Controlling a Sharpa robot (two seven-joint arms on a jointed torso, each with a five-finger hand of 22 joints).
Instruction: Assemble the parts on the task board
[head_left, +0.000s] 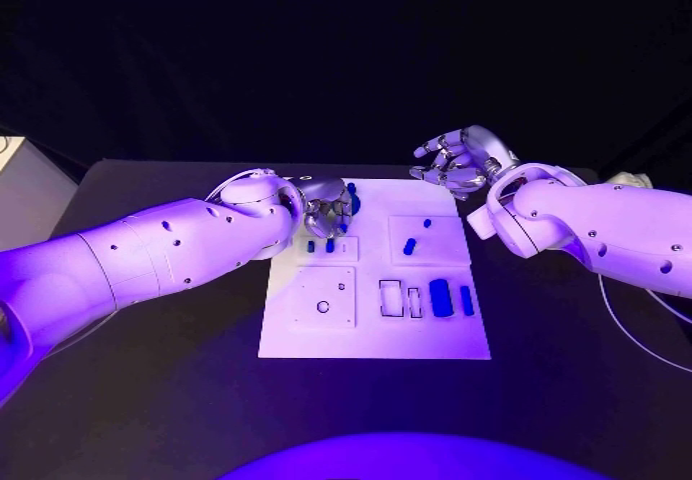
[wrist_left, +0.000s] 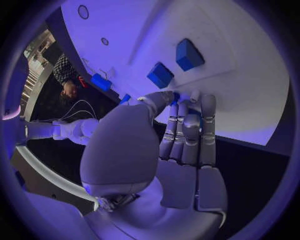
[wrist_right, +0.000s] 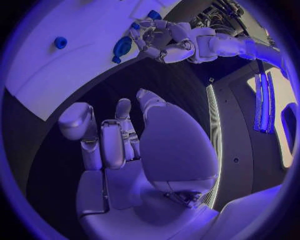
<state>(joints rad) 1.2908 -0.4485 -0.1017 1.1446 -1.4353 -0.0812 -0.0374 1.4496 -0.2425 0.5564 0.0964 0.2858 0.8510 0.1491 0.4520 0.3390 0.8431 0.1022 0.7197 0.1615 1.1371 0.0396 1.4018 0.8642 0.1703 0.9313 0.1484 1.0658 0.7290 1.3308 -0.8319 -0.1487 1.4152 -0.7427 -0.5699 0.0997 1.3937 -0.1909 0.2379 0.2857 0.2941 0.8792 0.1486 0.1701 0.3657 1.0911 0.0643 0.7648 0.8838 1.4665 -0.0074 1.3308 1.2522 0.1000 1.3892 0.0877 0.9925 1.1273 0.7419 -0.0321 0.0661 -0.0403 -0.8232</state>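
Observation:
The white task board (head_left: 375, 335) lies in the middle of the black table. My left hand (head_left: 329, 208) hovers over its far left part, fingers curled together; thumb and fingertips (wrist_left: 187, 100) pinch a small blue part (wrist_left: 176, 96), mostly hidden. Just beyond the fingertips two blue blocks (wrist_left: 160, 75) (wrist_left: 187, 54) stand on the board, also seen under the hand (head_left: 310, 245) (head_left: 330, 245). Two long blue bars (head_left: 440, 298) (head_left: 466, 300) lie at the near right, and two small blue pieces (head_left: 410, 245) (head_left: 427, 222) at the right middle. My right hand (head_left: 462, 160) hangs beyond the far right corner, holding nothing, fingers (wrist_right: 112, 142) loosely apart.
Narrow empty slots (head_left: 391, 298) sit left of the blue bars, and a square plate with a small ring (head_left: 323, 306) lies at the board's near left. A white box (head_left: 22, 195) stands at the table's left edge. A thin cable (head_left: 635, 335) hangs under my right arm.

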